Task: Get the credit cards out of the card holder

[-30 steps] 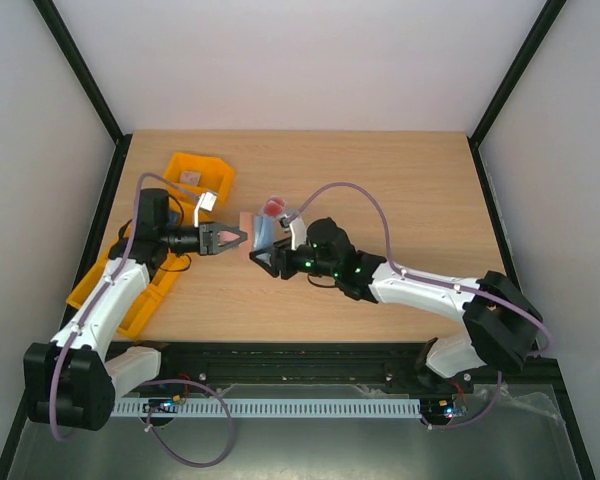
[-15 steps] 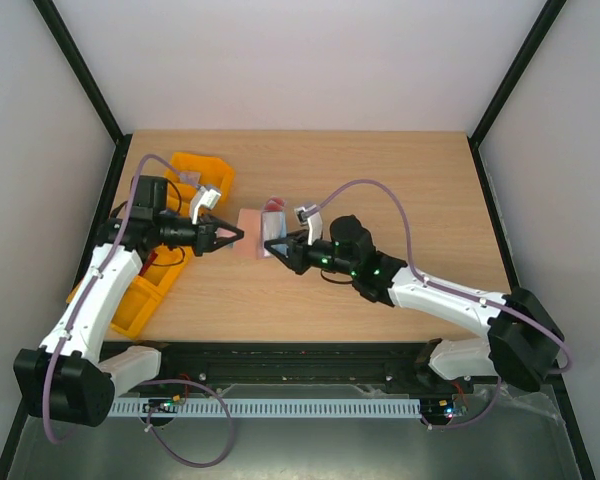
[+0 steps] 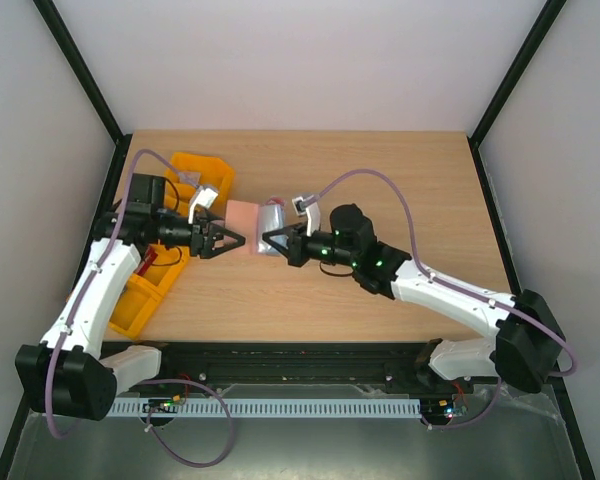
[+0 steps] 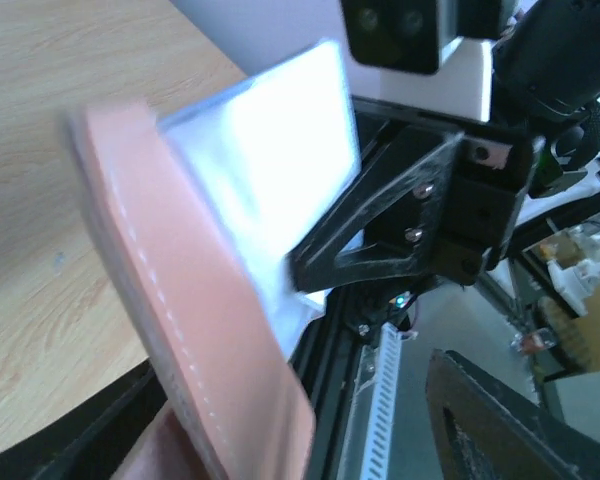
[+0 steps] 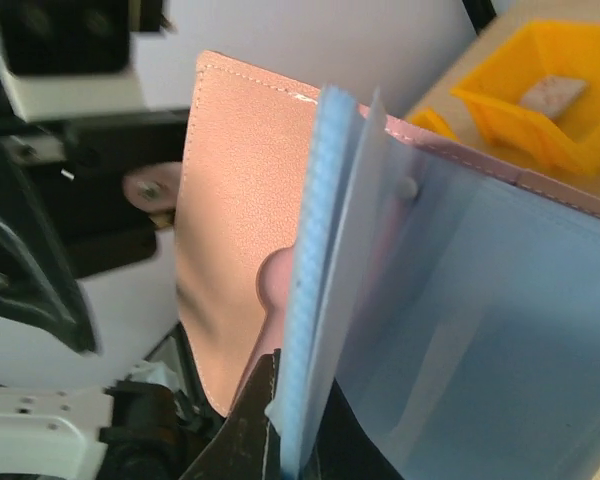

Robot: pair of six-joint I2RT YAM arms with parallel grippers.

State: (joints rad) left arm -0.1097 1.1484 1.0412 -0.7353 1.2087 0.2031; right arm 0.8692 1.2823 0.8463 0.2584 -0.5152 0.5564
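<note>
1. Card holder [image 3: 242,218] hangs in the air between the arms, above the table [image 3: 410,190], open, with the brown flap toward the left arm.
2. Right gripper [image 3: 276,242] is pinched tight on the holder's thin pale-blue inner leaf. Left gripper [image 3: 225,241] has its jaws spread, flap between them, apparently unclamped.
3. Risk: one flimsy leaf carries everything, so it could slip or swing and the holder drops.
4. Risk: left closing on flap and sleeve together would trap the cards inside.
5. Credit cards: can't pick out either one. Sleeve is glare and blur in the left wrist view.
6. Red speck at the holder's far edge: can't tell what it is.
7. Left fingertips are in frame in the left wrist view.
</note>
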